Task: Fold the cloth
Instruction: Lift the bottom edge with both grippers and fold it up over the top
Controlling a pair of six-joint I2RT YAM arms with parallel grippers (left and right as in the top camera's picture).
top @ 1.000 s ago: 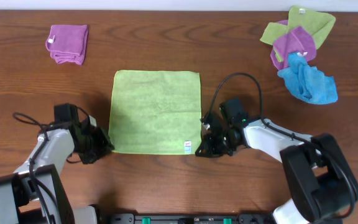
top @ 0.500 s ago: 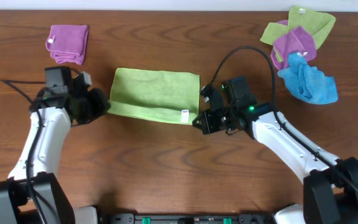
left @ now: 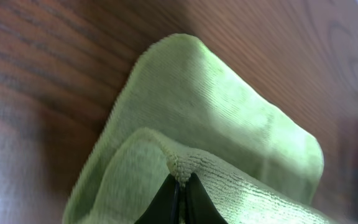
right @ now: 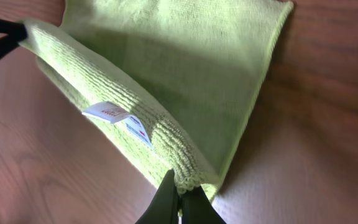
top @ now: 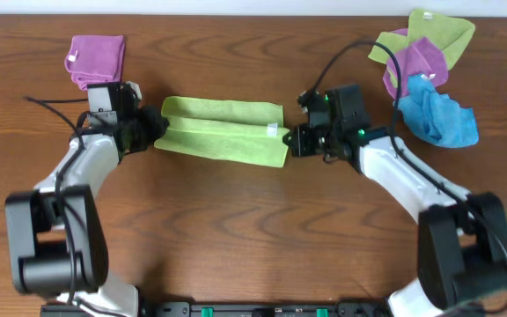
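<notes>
No text can be read in any of the views. The small white tag [right: 107, 112] at the corner of the lime-green cloth [right: 185, 56] carries some faint print in the right wrist view, but the letters are too small and blurred to make out.

lime-green cloth [top: 225, 134] with white tag [right: 114, 116], brown wood-grain table [top: 253, 238], purple cloth [top: 96, 62], blue cloth [top: 437, 117]

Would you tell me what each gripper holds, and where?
Both hold the cloth: left gripper pinches one lifted corner, right gripper the corner by the white tag.
</notes>
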